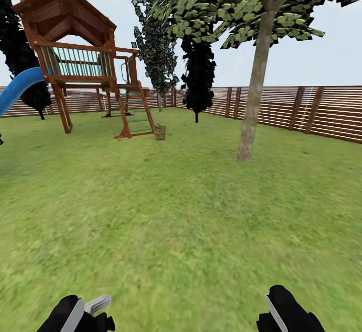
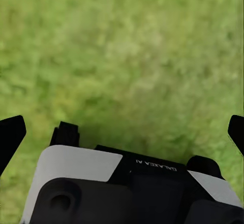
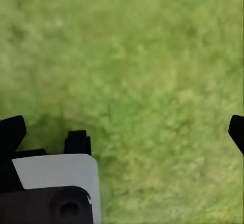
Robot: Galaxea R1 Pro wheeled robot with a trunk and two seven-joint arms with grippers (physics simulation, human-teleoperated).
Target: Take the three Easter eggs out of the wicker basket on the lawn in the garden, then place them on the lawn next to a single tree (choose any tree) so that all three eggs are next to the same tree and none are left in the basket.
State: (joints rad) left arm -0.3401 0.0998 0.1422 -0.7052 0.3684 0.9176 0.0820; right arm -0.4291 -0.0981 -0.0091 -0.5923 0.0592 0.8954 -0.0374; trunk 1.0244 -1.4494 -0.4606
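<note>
Well ahead of the fingers, the wicker basket (image 1: 160, 132) is sitting small beside the play tower (image 1: 80, 60); the eggs are too far to make out. They are probably light, hard and smooth, best cupped around the middle. Both left gripper (image 2: 122, 132) and right gripper (image 3: 122, 130) are hanging spread over the lawn (image 1: 181, 211), empty. The tree (image 1: 254, 95) is standing ahead, rightward, with nothing blocking the way.

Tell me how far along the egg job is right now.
Nothing looks done. Both wrist views show wide-open, empty fingers over green grass lawn. The small brown wicker basket sits far off by the wooden playset; eggs can't be made out from here. Left: reach the basket, lift out three eggs, and set them by the pale-trunked, light-green-leaved tree.
</note>
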